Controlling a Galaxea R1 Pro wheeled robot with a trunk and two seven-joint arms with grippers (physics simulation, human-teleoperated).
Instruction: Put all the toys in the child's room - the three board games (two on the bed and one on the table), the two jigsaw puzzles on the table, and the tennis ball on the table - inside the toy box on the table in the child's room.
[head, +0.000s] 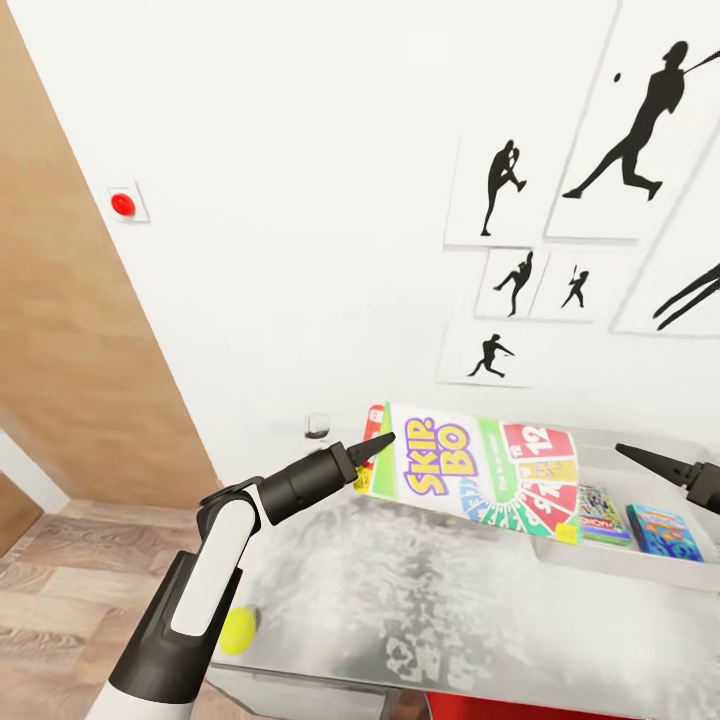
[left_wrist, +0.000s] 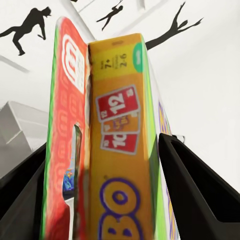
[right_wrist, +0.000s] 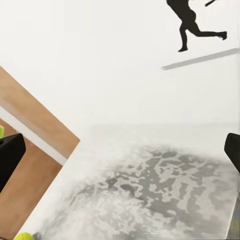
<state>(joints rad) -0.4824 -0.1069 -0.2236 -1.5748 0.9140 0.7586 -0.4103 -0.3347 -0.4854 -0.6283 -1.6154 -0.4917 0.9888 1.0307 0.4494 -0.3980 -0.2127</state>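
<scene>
From the head view we see our left gripper (head: 372, 452) closed on the near end of the big yellow-green-red Skip-Bo board game (head: 478, 470), which we hold tilted, its broad face towards the head camera, over the toy box (head: 640, 562) on the table (head: 400, 590); carrying it by one short edge lets its far end reach over the bin's rim, which looks to us like the lead-in to lowering it inside. A red-faced box edge (head: 373, 430) shows tucked behind the Skip-Bo box at the gripper end. Inside the bin we count two games already lying flat: the green-edged Monopoly box (head: 603, 515) and the smaller blue box (head: 661, 530). One tennis ball (head: 238, 631) sits at the table's near left edge, partly behind our left arm. Our right gripper (head: 668, 468) hovers at the right edge above the bin, holding nothing; how far its jaws stand apart we cannot tell here. In the left wrist view, the black fingers (left_wrist: 200, 185) flank two upright slabs pressed together, the orange-yellow Skip-Bo side (left_wrist: 120, 150) and the red face. In the right wrist view, the fingers (right_wrist: 10, 155) stand wide apart over the bare mottled tabletop (right_wrist: 150, 190), with the ball (right_wrist: 22, 236) just peeking in at a corner.
</scene>
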